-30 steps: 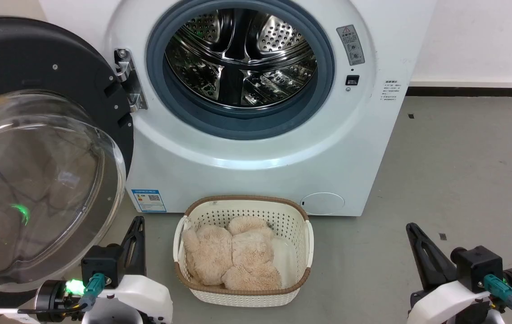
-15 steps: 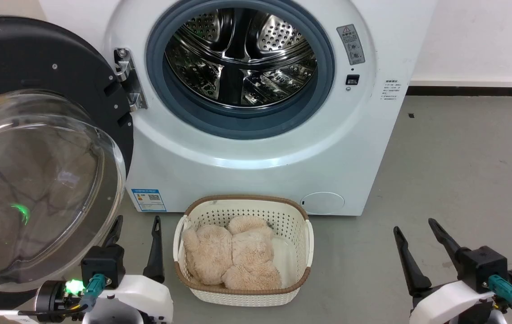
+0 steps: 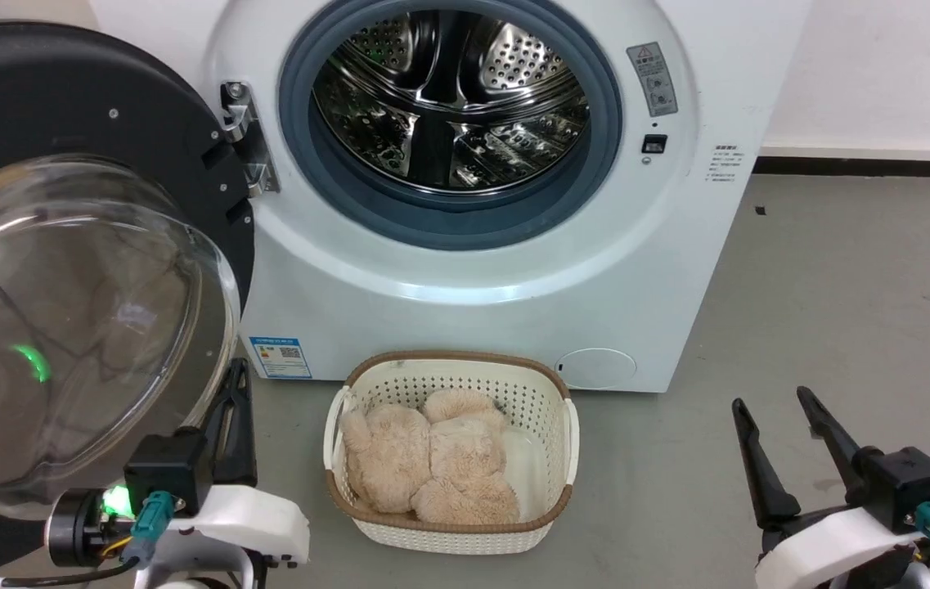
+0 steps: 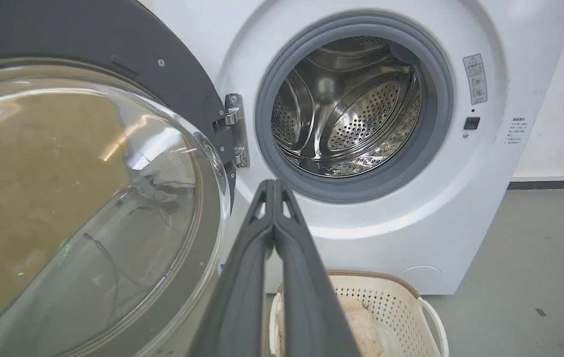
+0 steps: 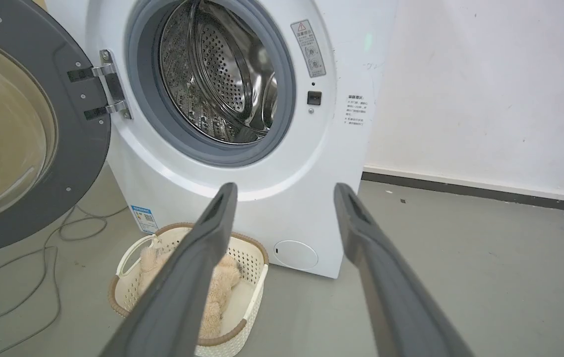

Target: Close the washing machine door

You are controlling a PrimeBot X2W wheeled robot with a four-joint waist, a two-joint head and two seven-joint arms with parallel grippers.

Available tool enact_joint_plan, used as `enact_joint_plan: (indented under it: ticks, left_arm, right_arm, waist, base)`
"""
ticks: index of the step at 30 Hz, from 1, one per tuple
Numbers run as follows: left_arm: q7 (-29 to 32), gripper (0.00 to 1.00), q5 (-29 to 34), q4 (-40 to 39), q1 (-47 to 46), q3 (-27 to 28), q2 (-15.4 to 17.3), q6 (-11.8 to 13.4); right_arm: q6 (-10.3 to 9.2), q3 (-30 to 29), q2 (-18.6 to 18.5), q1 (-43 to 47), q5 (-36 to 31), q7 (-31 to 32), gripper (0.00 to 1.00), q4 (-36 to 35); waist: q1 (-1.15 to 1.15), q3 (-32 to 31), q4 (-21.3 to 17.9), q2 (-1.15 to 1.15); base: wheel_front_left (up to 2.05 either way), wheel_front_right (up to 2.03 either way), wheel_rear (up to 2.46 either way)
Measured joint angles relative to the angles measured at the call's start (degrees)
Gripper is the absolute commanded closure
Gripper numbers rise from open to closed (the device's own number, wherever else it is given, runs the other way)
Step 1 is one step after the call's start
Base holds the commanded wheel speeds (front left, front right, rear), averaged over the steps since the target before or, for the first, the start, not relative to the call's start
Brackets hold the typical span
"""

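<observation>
The left gripper (image 3: 235,378), spread half a second ago, now has its fingers pressed together on nothing, close by the glass bowl of the washing machine door (image 3: 64,90). The right gripper (image 3: 771,401) keeps its fingers apart above the floor. The door hangs wide open on its metal hinge (image 3: 252,151), left of the drum opening of the washing machine (image 3: 473,311). A blue label (image 3: 280,357) low on the front and a grey warning sticker (image 3: 655,79) carry print too small to read.
</observation>
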Motion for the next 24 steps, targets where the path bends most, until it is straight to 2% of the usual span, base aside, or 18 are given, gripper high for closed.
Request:
enact_joint_plan:
  ticks: [13,24]
  left_arm:
    - [-1.3,1.0,-1.6,-3.7,-3.2,3.9,1.1,-0.2]
    - [-2.8,1.0,-3.7,-5.4,-8.2,11.3,2.9,-2.6]
  right_arm:
    - [0.0,-0.9,0.0,0.0,0.6,-1.4,0.0,-0.4]
    - [0.0,-1.9,0.0,0.1,1.2,-2.8,0.0,-0.8]
  waist:
    - [0.0,0.3,3.2,0.0]
    - [0.0,1.3,7.7,0.0]
  base:
    - [0.0,0.0,0.0]
    - [0.0,0.0,0.0]
